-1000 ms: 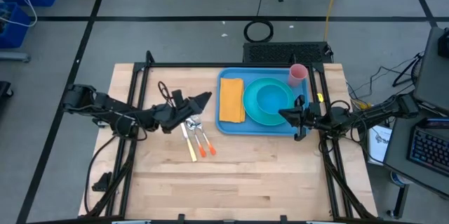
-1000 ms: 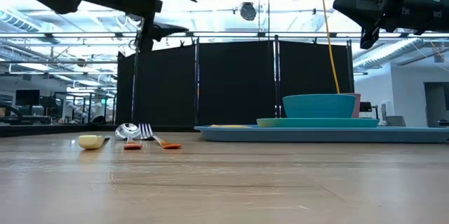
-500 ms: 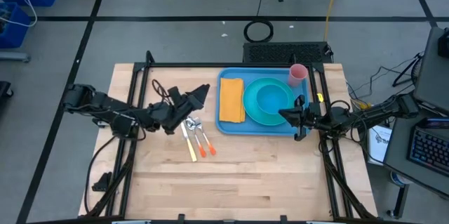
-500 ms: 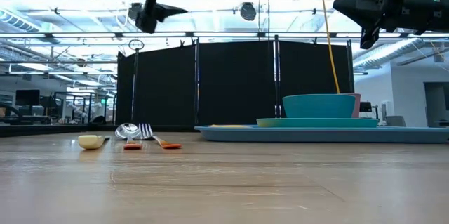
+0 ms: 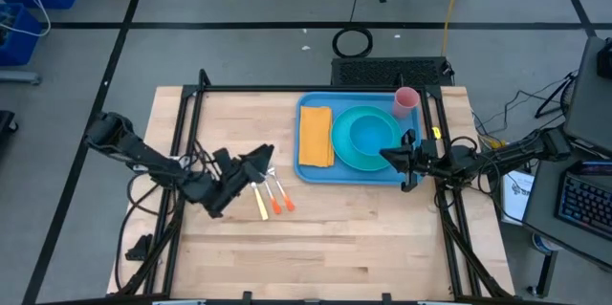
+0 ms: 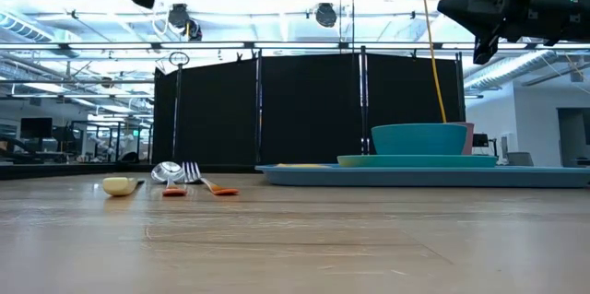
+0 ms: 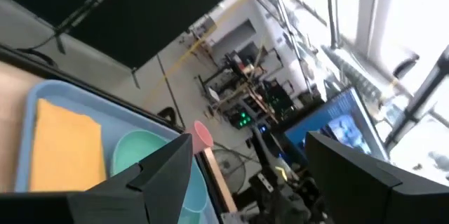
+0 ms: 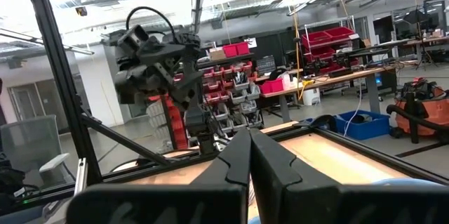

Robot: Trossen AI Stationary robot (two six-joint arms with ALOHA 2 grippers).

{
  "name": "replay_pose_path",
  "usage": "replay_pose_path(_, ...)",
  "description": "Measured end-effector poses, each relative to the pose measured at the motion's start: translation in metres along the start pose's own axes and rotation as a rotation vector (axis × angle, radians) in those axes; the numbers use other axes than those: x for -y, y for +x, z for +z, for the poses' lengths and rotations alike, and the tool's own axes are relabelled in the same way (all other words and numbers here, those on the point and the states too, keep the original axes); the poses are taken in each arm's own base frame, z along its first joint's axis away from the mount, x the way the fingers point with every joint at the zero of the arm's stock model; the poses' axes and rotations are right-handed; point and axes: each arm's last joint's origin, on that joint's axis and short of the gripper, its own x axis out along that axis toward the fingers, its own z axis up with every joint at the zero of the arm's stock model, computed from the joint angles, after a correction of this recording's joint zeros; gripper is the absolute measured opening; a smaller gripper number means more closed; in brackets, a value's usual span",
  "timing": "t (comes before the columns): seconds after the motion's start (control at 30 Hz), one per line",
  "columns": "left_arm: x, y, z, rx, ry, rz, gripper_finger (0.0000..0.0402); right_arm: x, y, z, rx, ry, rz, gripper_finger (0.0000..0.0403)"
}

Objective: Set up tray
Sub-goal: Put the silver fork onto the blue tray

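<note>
The left gripper [image 5: 266, 156] hovered with fingers released over the three loose utensils [image 5: 267, 190] on the wooden counter [image 5: 335, 238], left of the large flat blue plastic tray [image 5: 312, 172]. Best approach: descend square over one handle. The right gripper [image 5: 386, 156] waited clenched, empty.

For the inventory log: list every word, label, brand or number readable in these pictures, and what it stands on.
No text can be read.
Tray, plate, cup, napkin: no markings show.
Paper sheet beside the table: print too small to read.
Red bins in the room: labels too blurred to read.
</note>
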Motion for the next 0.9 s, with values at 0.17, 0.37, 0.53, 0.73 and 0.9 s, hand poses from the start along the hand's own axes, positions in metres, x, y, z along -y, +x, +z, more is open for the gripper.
replay_pose_path(0.17, 0.001, -0.006, -0.002, -0.027, -0.099, -0.014, 0.0278, 0.0, 0.0, 0.0, 0.0, 0.0, 0.0, 0.0)
replay_pose_path(0.37, 0.002, -0.008, -0.008, -0.151, -0.086, -0.11, 0.0278, 0.0, 0.0, 0.0, 0.0, 0.0, 0.0, 0.0)
replay_pose_path(0.53, -0.004, -0.013, -0.015, -0.178, -0.075, -0.074, 0.0278, 0.0, 0.0, 0.0, 0.0, 0.0, 0.0, 0.0)
replay_pose_path(0.73, -0.011, -0.019, -0.018, -0.108, 0.024, 0.012, 0.0278, 0.0, 0.0, 0.0, 0.0, 0.0, 0.0, 0.0)
replay_pose_path(0.9, -0.022, -0.03, -0.02, 0.036, 0.154, 0.127, 0.027, 0.0, 0.0, 0.0, 0.0, 0.0, 0.0, 0.0)
